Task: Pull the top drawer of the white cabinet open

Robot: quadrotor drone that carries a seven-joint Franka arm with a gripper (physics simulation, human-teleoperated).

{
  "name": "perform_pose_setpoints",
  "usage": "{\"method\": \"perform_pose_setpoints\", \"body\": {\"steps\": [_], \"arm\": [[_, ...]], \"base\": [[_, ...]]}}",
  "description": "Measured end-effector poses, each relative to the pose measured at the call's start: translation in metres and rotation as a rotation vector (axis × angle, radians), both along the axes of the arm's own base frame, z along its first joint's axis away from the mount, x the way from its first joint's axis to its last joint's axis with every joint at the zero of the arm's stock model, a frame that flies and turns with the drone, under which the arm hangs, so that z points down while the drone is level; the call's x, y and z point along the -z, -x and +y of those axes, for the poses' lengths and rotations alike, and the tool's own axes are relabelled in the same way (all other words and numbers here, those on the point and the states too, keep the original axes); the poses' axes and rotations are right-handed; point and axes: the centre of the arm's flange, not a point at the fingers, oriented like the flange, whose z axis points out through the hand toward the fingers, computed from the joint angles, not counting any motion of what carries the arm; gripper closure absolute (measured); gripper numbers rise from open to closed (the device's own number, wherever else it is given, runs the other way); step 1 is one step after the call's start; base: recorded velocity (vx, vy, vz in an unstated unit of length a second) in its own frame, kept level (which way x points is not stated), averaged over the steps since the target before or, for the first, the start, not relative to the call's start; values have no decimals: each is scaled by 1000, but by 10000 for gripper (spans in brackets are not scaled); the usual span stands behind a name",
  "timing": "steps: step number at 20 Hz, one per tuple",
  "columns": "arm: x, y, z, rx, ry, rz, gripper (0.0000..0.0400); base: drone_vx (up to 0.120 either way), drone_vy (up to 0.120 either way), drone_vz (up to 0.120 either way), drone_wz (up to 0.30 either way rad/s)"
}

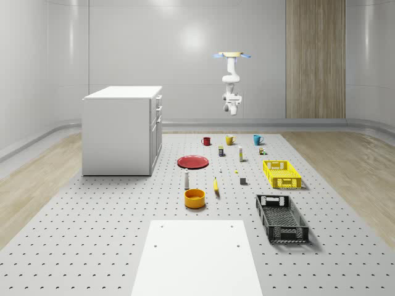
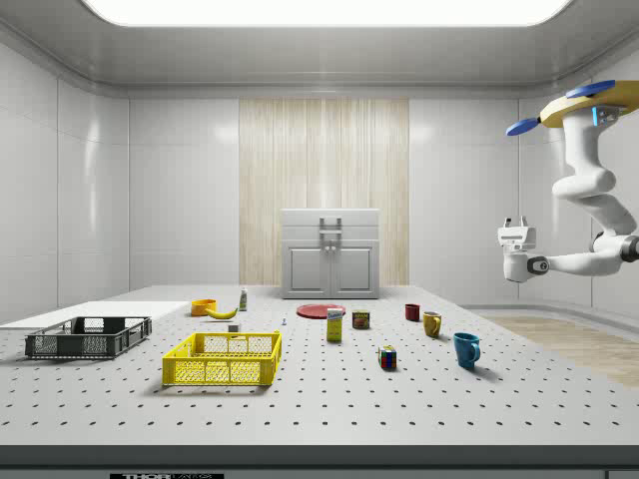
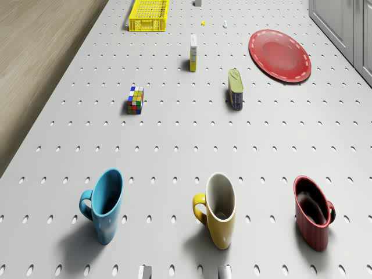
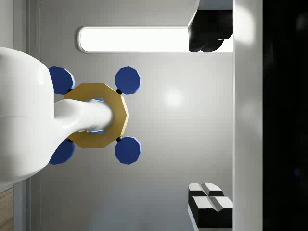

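1. One drone (image 1: 232, 55) hovers high over the worktop's (image 1: 111, 246) far edge, above three mugs.
2. Its claw (image 4: 210, 118) is spread wide, holding nothing.
3. The white cabinet (image 1: 122, 130) stands well apart, its top drawer (image 2: 330, 223) shut.

Perforated table (image 1: 92, 246): red plate (image 1: 193, 161) nr centre; red mug (image 1: 206, 141), yellow mug (image 1: 229, 140), blue mug (image 1: 257, 139) in a row. Yellow crate (image 1: 282, 174) & black crate (image 1: 281, 217) at whole-scene view's right. Orange bowl (image 1: 194, 198) beside banana (image 1: 216, 185). Rubik's cube (image 3: 135, 100) apart.
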Motion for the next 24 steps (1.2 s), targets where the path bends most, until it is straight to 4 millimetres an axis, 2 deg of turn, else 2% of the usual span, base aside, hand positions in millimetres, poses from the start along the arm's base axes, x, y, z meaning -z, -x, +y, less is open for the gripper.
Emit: {"method": "perform_pose_setpoints", "body": {"steps": [4,11,12,13,15,17,20,22,24], "arm": [[-30,4,0,0,0,-3,68],[-71,2,0,0,0,-9,90],[-75,1,-8,3,-92,-9,91],[-75,1,-24,3,-259,-7,90],[-66,0,-54,2,-580,-5,87],[-52,0,-74,0,-848,-3,87],[-31,-1,-90,-2,-1136,-2,89],[-21,-1,-94,-3,-1265,-2,91],[-13,-1,-97,-4,-1357,-1,92]], "base": [[0,0,0,0],[0,-114,0,0],[0,-120,0,0],[0,-120,0,0],[0,-120,0,0],[20,-120,0,0],[120,-120,0,0],[120,-120,0,0],[120,-120,120,0]]}}
